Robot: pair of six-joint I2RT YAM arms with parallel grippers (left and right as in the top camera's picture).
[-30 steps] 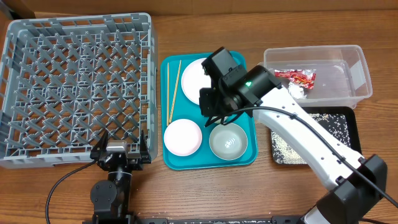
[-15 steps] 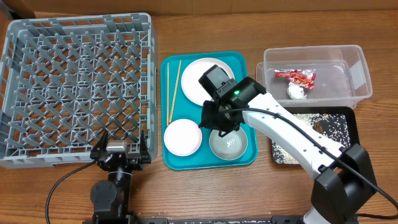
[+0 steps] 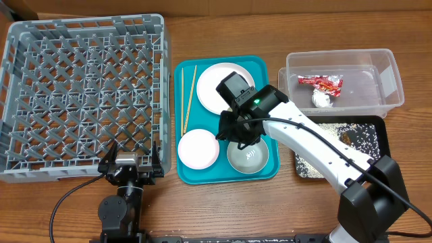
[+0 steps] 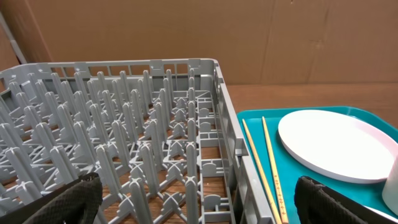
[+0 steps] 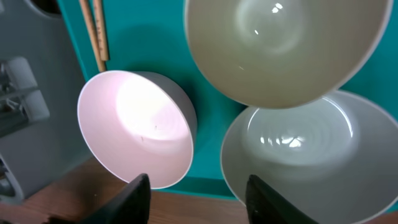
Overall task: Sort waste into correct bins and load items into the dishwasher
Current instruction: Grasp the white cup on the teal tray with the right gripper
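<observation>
The right arm (image 3: 317,145) reaches from its base at bottom right up and leftward, white links bent at the elbow, wrist pitched down. The right gripper (image 3: 236,130) points downward w/ fingers (image 5: 138,198) about half open (both black tips show at the wrist cam's lower edge). The left arm (image 3: 121,208) sits folded low. The left gripper (image 3: 131,162) faces fwd, approx. level, its jaws fully open.

- The dish rack (image 3: 81,94) is set on the bench (image 3: 223,209), left of the serving tray (image 3: 223,174).
- The chopsticks (image 3: 185,101), plate (image 3: 210,84) and two bowls (image 3: 198,148) are carried on it.
- The tub (image 3: 388,81) and flat tray (image 3: 386,145) are placed to its right.
</observation>
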